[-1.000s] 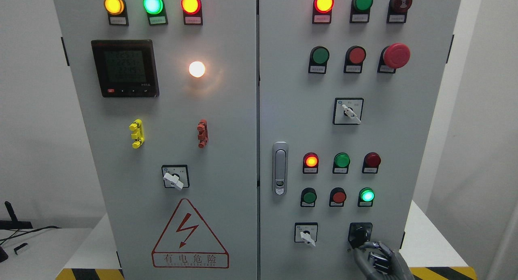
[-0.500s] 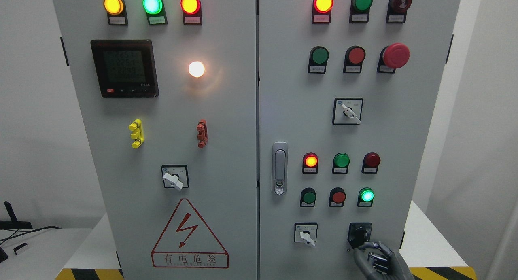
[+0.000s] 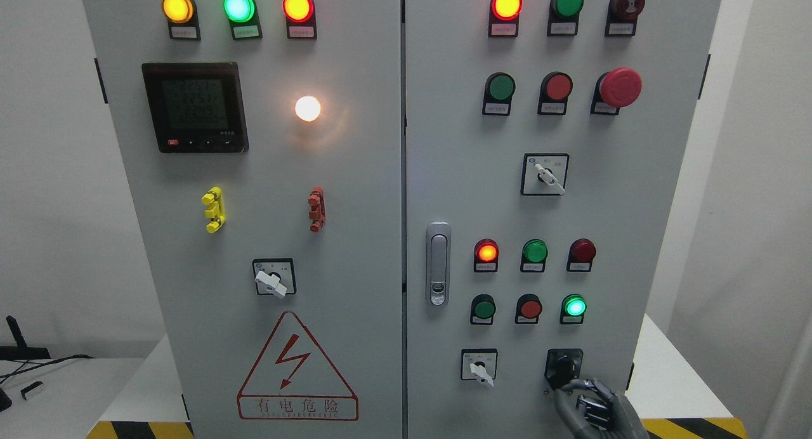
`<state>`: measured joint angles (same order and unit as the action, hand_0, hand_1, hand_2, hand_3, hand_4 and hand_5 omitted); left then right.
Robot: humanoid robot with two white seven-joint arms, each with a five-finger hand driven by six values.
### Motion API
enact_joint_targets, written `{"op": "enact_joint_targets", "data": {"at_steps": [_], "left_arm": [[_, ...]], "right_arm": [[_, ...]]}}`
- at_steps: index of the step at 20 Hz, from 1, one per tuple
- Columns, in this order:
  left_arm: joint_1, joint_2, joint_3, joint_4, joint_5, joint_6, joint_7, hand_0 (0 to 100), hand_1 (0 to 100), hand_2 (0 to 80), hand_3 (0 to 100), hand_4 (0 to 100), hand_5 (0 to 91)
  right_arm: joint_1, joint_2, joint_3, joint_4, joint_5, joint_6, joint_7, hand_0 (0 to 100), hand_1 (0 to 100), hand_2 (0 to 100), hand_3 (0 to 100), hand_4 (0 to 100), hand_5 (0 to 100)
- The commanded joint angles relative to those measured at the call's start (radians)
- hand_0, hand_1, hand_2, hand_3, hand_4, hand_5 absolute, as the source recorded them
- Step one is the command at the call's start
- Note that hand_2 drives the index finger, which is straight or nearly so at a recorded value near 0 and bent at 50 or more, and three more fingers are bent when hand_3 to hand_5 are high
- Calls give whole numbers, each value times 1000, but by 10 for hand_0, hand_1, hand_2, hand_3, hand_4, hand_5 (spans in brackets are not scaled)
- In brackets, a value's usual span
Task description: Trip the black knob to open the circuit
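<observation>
The black knob (image 3: 562,366) is mounted low on the right door of the grey cabinet (image 3: 355,191), near that door's bottom right corner, just to the right of a small white-handled selector switch (image 3: 479,366). The cabinet itself stands on a white bench (image 3: 672,375) whose front edge is marked with yellow and black hazard tape.

The right hand (image 3: 587,398) is seen coming up from the bottom edge, just below and to the right of the knob. Its grey fingers (image 3: 566,388) are curled and reach the lower edge of the knob; contact appears to be made, but whether the knob is actually clamped between them cannot be told from this angle. The left hand is not in view.

The knob is judged to be a stiff, rigid plastic rotary handle, fixed to the panel, so no weight has to be carried, only a twist resisted by a spring detent. A smooth surface is likely, so slipping is a risk if only the fingertips rest on the rim. A hold across the raised central grip, with fingers placed on opposite sides, would be best suited, and the turn should be made about the knob's own axis. Nearby, a lit green lamp (image 3: 574,306) sits above the knob and should be left untouched.
</observation>
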<state>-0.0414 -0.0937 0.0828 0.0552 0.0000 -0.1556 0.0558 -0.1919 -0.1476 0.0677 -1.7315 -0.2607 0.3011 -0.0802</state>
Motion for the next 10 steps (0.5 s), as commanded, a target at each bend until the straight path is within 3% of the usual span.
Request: {"op": "enact_joint_targets", "data": {"at_steps": [1, 10], "left_arm": [[0, -1, 0, 0, -31, -1, -1, 120, 389, 0, 0, 0, 0], [0, 0, 0, 0, -31, -1, -1, 120, 389, 0, 0, 0, 0]], "right_arm": [[2, -1, 0, 0, 0, 0, 0, 438, 781, 471, 1000, 991, 895], [11, -3, -12, 7, 1, 0, 0, 434, 781, 471, 1000, 992, 896]]}}
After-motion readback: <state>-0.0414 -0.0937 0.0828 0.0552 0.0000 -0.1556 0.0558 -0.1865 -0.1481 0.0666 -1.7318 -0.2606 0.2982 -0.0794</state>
